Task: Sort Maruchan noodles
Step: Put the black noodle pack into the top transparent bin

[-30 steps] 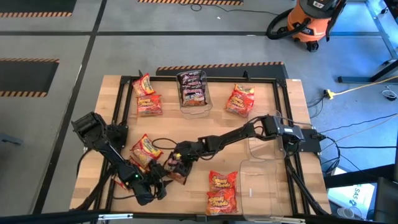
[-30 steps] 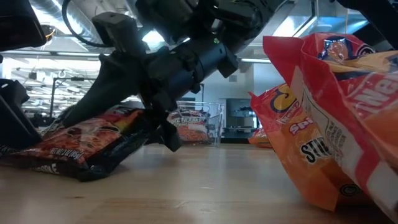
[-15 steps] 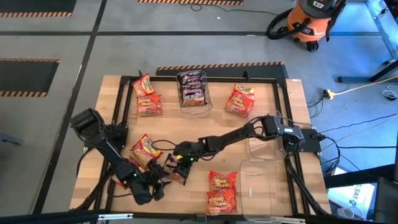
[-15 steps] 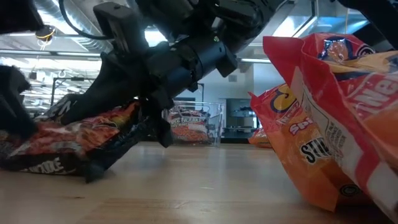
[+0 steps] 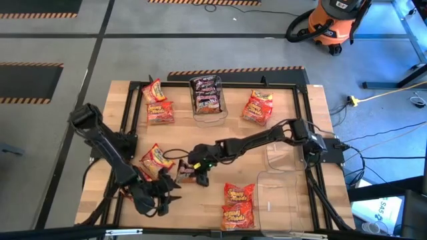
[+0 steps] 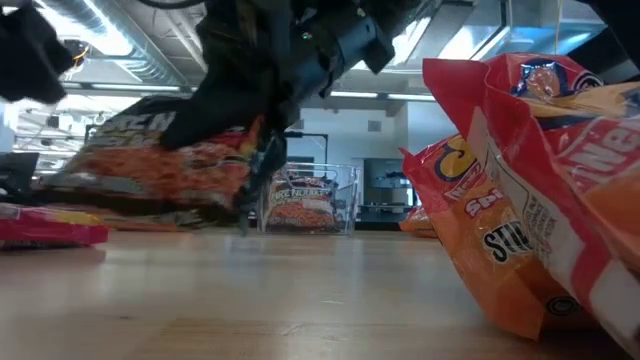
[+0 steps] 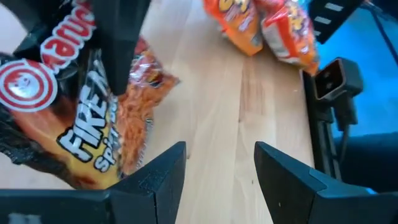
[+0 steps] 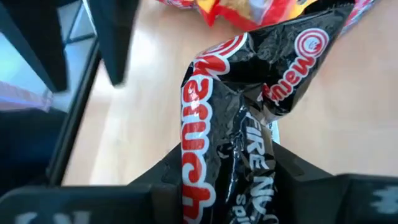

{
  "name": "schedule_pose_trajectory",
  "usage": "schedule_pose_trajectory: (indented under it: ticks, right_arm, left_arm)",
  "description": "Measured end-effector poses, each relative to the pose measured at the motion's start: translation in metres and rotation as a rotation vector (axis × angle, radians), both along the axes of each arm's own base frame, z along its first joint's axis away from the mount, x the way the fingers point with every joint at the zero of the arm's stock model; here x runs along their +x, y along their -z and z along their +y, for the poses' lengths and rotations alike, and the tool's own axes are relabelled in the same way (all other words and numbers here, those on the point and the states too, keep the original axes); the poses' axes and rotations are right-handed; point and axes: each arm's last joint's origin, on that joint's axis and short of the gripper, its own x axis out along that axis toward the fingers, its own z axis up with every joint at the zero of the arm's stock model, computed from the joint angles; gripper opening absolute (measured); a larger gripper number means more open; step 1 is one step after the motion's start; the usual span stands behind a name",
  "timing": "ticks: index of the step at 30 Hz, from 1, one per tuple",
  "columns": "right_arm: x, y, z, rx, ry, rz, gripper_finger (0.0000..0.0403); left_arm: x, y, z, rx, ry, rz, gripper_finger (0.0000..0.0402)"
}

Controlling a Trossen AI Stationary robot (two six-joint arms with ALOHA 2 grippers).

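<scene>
Black Maruchan packet [image 8: 242,149] pinched in right hand [image 5: 197,175]; left hand [image 7: 216,171] part open, empty; bin [image 5: 207,107] holds dark packets.

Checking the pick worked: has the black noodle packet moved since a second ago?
Yes. The black noodle packet, pinched in the right gripper, has risen off the table.

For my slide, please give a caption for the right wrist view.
Right gripper pinches a crumpled black Maruchan packet above the wooden table.

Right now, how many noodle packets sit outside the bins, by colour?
Red-orange or yellow-orange packets on the table: 6
dark packet, lifted in the right hand: 1
Total: 7; overlaps may hide more.
</scene>
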Motion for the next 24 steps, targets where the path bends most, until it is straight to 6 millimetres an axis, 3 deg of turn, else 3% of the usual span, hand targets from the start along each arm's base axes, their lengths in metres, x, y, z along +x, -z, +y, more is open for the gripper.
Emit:
schedule_pose_trajectory:
  ticks: [6,13,20,24]
  right_arm:
    - [-0.011,-0.028,-0.025,-0.116,-0.015,-0.002,0.0116]
    - [-0.035,-0.076,-0.072,-0.313,0.042,0.002,0.0117]
    - [-0.066,-0.123,-0.129,-0.504,0.141,-0.020,0.0117]
    - [-0.080,-0.136,-0.162,-0.589,0.162,-0.026,0.0117]
  left_arm:
    - [-0.008,-0.029,0.013,0.044,0.052,-0.058,0.0186]
    - [-0.014,-0.055,0.037,0.068,0.016,-0.107,0.0186]
    - [-0.012,-0.061,0.071,0.141,-0.064,-0.035,0.0186]
    - [-0.004,-0.060,0.088,0.164,-0.098,0.007,0.0186]
